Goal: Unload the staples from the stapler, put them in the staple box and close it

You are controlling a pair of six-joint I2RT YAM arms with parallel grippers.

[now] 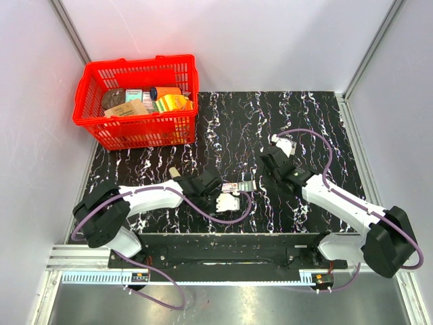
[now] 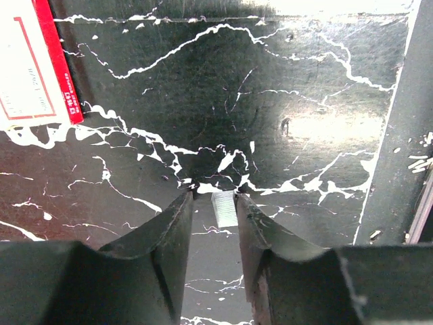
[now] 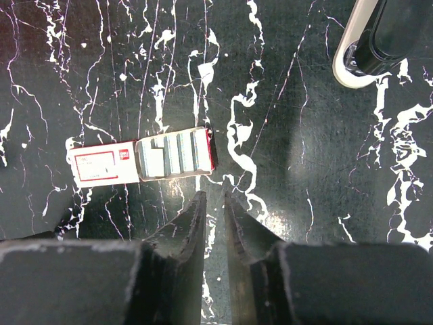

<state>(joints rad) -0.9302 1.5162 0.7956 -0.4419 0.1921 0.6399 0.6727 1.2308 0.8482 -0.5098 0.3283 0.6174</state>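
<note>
A short pale silvery staple strip [image 2: 224, 208] lies on the black marbled mat between the tips of my left gripper [image 2: 213, 203]. It rests against the right finger, with a gap to the left finger; the jaws are open. In the top view the left gripper [image 1: 230, 192] is just left of the red-and-white packet [image 1: 245, 185]. My right gripper [image 3: 214, 196] is empty, with its jaws almost together, just short of the packet [image 3: 108, 164]. It sits to the right of the packet in the top view [image 1: 265, 177]. I can see part of the stapler at the top right of the right wrist view.
The packet's open tray [image 3: 172, 154] holds several staple strips. The packet also shows in the left wrist view [image 2: 34, 64]. A red basket [image 1: 139, 101] of goods stands at the back left. The table's grey front strip [image 2: 402, 135] has small pale bits [image 2: 418, 161] on it.
</note>
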